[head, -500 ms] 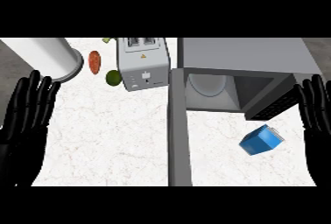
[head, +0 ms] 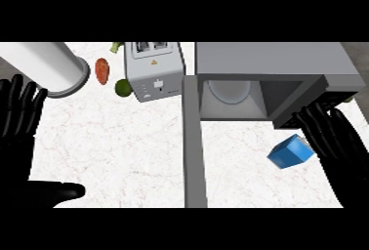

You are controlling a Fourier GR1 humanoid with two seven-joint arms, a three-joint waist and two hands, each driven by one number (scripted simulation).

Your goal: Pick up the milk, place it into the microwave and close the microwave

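Just left of the right hand (head: 333,139), whose spread fingers hold nothing, sits the blue milk (head: 291,152) on the desk (head: 115,146); a sideways brush could topple it before the open microwave (head: 277,63)

The right hand (head: 337,141) is now closer in, open fingers just beside the milk (head: 291,152), no longer at the surface's right edge.
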